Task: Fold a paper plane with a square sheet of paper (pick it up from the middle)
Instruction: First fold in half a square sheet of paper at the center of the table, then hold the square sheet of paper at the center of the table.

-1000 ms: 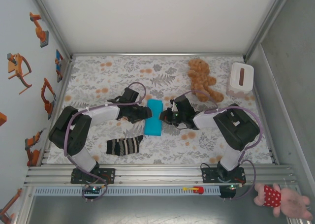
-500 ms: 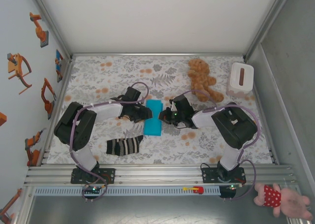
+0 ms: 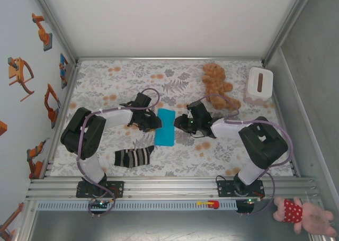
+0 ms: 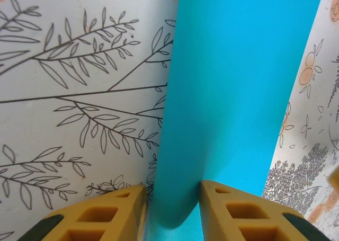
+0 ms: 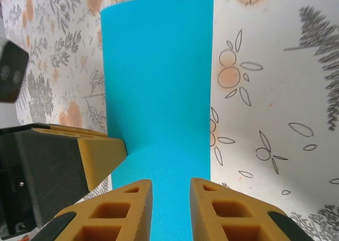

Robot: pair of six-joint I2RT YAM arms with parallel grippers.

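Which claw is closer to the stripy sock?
Left. The left claw sits just beyond the sock, at the blue paper's left edge; the right claw is across the paper.

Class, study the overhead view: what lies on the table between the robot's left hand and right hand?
The folded turquoise paper lies between the left hand and the right hand, seen in the top external view.

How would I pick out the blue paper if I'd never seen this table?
On the flower-patterned table, look to the middle, between the left gripper and the right gripper. The sheet of paper shows there as a narrow strip. It is plain bright turquoise, unlike the striped sock nearer the bases and the brown teddy bear.
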